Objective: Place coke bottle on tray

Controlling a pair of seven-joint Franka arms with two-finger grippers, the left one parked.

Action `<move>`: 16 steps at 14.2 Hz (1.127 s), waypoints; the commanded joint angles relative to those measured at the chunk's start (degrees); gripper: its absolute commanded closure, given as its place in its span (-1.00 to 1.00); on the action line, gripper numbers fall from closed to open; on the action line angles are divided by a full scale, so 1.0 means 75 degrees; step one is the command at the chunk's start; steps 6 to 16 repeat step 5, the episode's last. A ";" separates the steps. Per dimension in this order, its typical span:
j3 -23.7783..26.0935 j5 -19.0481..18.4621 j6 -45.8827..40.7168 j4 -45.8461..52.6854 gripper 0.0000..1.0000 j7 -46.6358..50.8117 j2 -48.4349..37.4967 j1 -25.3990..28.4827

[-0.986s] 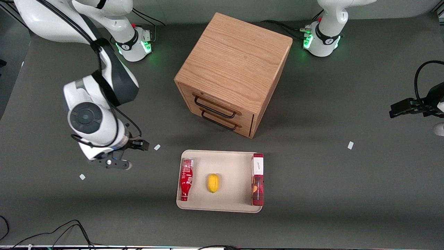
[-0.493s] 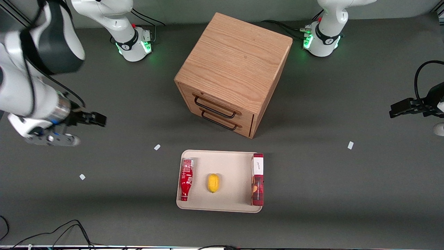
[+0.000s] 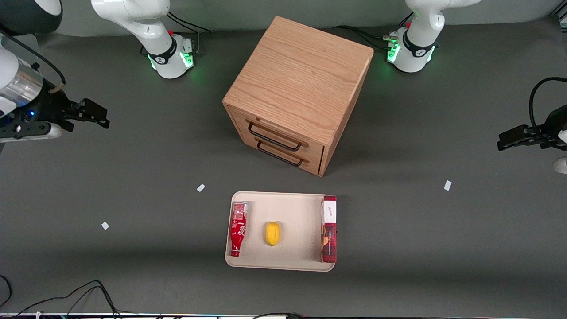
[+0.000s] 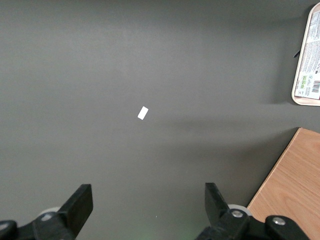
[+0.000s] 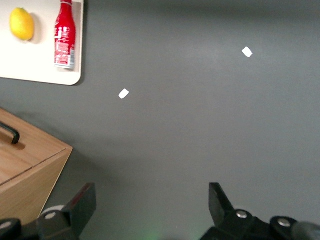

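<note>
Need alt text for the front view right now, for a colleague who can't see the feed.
The coke bottle lies on its side in the beige tray, beside a lemon and a red box. The gripper, open and empty, hangs over bare table toward the working arm's end. A wooden drawer cabinet stands farther from the camera than the tray.

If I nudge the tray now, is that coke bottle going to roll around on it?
Probably somewhat. The coke bottle lies on its side on the tray, and its round body could roll toward the lemon. The rim beside it should stop it rolling off. It looks rigid and smooth, so it may slip. The gripper hangs open toward the working arm's end of the table.
</note>
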 commanded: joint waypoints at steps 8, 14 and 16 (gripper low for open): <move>-0.0028 0.0211 -0.0820 0.0591 -1.00 -0.0435 0.0135 0.0072; -0.0028 0.0211 -0.0820 0.0591 -1.00 -0.0435 0.0135 0.0072; -0.0028 0.0211 -0.0820 0.0591 -1.00 -0.0435 0.0135 0.0072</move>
